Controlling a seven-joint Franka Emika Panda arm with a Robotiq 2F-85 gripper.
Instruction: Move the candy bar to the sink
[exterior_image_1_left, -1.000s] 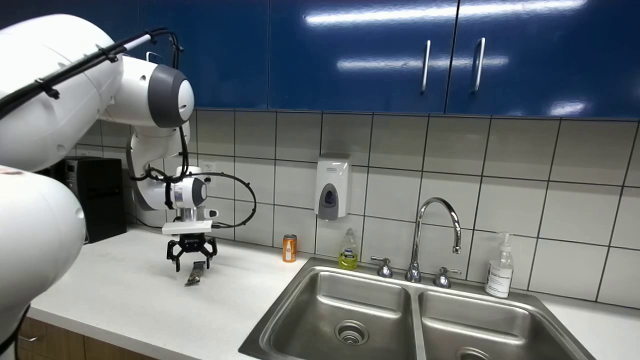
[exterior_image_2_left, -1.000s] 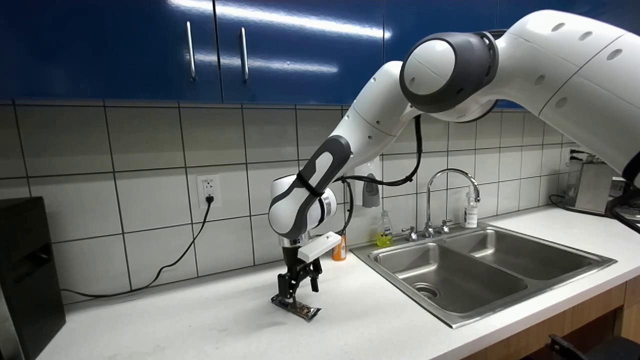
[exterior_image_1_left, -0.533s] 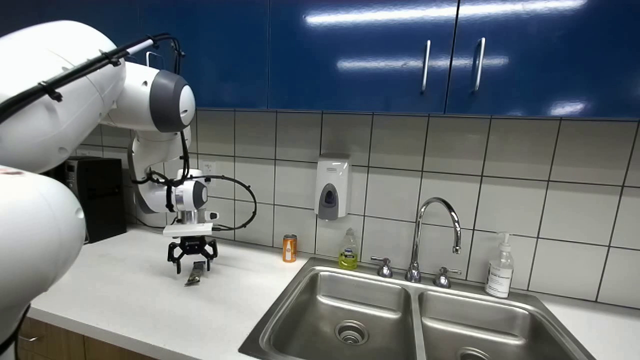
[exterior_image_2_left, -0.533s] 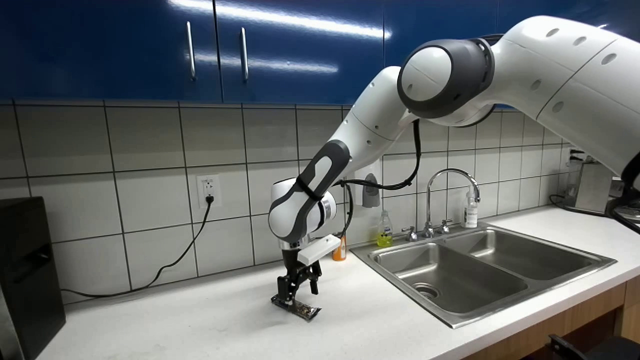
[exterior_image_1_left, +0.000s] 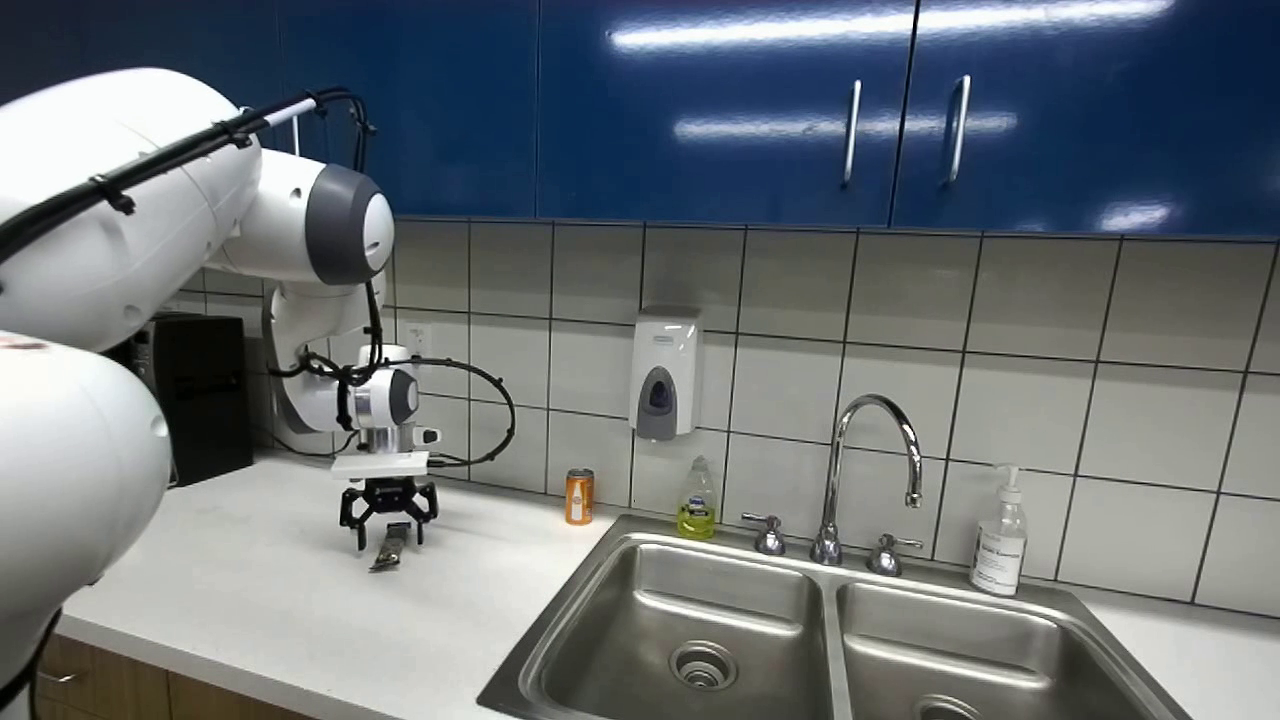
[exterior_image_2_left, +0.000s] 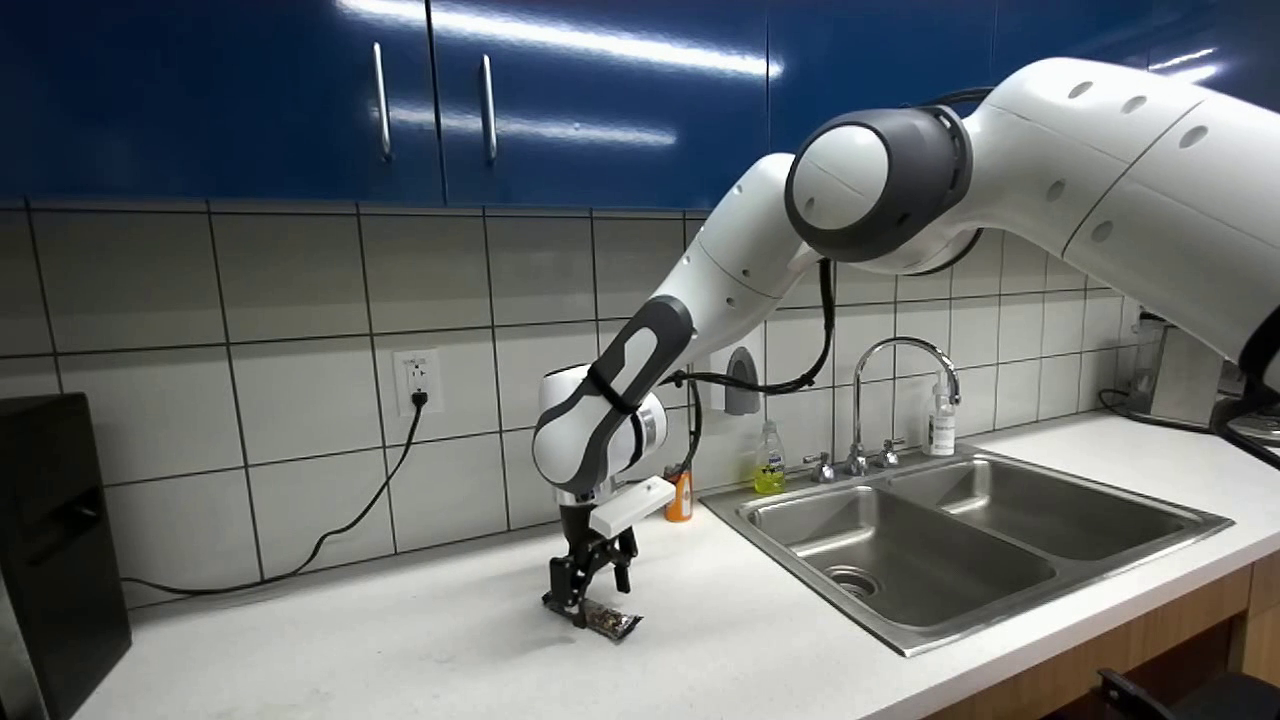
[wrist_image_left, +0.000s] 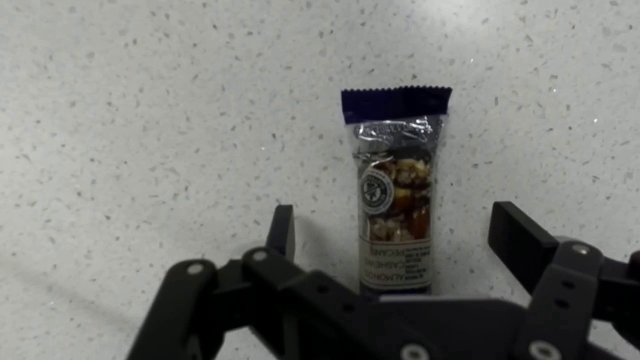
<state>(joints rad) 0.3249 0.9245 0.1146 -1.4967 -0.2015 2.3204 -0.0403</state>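
The candy bar (wrist_image_left: 395, 195) is a flat, clear-wrapped nut bar with dark purple ends. It lies on the white counter in both exterior views (exterior_image_1_left: 388, 552) (exterior_image_2_left: 612, 620). My gripper (wrist_image_left: 392, 215) is open over it, with one finger on each side and gaps to both fingers in the wrist view. The bar's near end is hidden under the gripper body. The gripper also shows low over the counter in both exterior views (exterior_image_1_left: 390, 545) (exterior_image_2_left: 601, 605). The steel sink (exterior_image_1_left: 832, 650) with two basins is to the right in both exterior views (exterior_image_2_left: 800, 565).
An orange can (exterior_image_1_left: 579, 497) stands by the wall between gripper and sink. A yellow soap bottle (exterior_image_1_left: 697, 505), a curved faucet (exterior_image_1_left: 832, 480) and a pump bottle (exterior_image_1_left: 1000, 545) stand along the sink's back. A black appliance (exterior_image_2_left: 55, 550) is on the counter's far side.
The arm has come down and the gripper is slightly lower around the candy bar, shifted a little to the right in an exterior view. The candy bar has not moved.
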